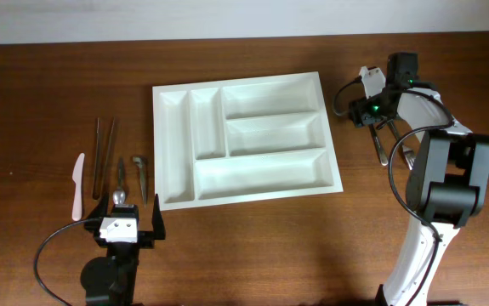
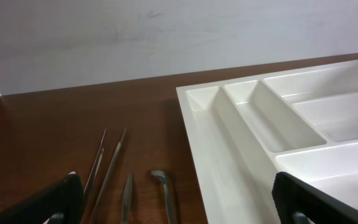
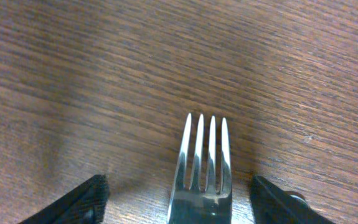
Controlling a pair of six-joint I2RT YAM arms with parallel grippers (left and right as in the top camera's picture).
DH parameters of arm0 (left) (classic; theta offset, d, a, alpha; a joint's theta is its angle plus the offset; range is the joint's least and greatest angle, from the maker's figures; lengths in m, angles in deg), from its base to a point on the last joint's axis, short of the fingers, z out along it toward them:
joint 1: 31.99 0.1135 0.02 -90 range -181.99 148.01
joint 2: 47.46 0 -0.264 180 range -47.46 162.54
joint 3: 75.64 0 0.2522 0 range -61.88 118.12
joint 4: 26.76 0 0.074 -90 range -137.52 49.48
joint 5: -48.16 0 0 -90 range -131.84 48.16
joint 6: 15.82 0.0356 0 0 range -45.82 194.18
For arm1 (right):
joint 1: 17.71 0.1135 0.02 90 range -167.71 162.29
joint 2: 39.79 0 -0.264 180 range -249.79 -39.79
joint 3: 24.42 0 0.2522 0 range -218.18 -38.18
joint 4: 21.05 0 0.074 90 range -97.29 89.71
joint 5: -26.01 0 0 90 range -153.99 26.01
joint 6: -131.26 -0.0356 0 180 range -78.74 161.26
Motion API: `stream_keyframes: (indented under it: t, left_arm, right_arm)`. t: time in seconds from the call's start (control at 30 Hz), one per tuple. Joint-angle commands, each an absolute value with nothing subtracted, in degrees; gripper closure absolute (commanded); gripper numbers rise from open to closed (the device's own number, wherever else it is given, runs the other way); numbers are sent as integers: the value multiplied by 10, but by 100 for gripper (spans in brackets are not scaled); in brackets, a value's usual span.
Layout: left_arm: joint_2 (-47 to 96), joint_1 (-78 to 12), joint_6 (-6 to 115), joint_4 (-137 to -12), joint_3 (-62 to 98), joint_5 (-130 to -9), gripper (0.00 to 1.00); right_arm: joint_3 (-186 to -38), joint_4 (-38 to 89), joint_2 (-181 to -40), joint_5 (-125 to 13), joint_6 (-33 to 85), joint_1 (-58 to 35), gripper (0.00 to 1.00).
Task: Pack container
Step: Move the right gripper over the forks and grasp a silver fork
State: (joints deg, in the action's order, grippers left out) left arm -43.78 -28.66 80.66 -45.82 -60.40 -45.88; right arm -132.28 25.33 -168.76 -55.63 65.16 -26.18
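The left jaws stand released, spread wide over the wooden surface (image 2: pixel 48 124). The container (image 2: pixel 225 155) lies just ahead of them to their right, and slim utensils (image 2: pixel 110 168) lie ahead to their left. The right jaws, also released, straddle a fork (image 3: pixel 202 163) that lies outside the container.

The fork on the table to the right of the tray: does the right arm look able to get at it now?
Probably yes. The right gripper is open with one finger on each side of the fork, which lies on the bare table with nothing over it.
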Motion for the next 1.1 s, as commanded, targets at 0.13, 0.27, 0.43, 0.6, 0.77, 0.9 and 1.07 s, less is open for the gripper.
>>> stream_keyframes:
  t: [0.13, 0.27, 0.43, 0.6, 0.77, 0.9, 1.07]
  left_arm:
    - [-442, -290, 816, -457, -609, -453, 1]
    - [-442, -290, 816, -457, -609, -453, 1]
    - [-442, -290, 816, -457, -609, -453, 1]
    - [-442, -290, 816, -457, -609, -453, 1]
    - [-442, -290, 816, -457, -609, -453, 1]
    - [-442, -290, 816, -457, -609, -453, 1]
    - [-442, -290, 816, -457, -609, -453, 1]
  right_arm:
    - [-1320, 258, -1724, -571, 654, -260, 42]
    - [-1320, 268, -1724, -571, 654, -260, 50]
    - [-1320, 273, -1724, -571, 654, -260, 64]
    - [-1326, 279, -1723, -571, 648, -260, 79]
    - [-1349, 295, -1721, -571, 648, -260, 82]
    - [-1379, 317, -1718, -569, 648, -260, 86]
    - [-1437, 356, -1715, -566, 633, -259, 94]
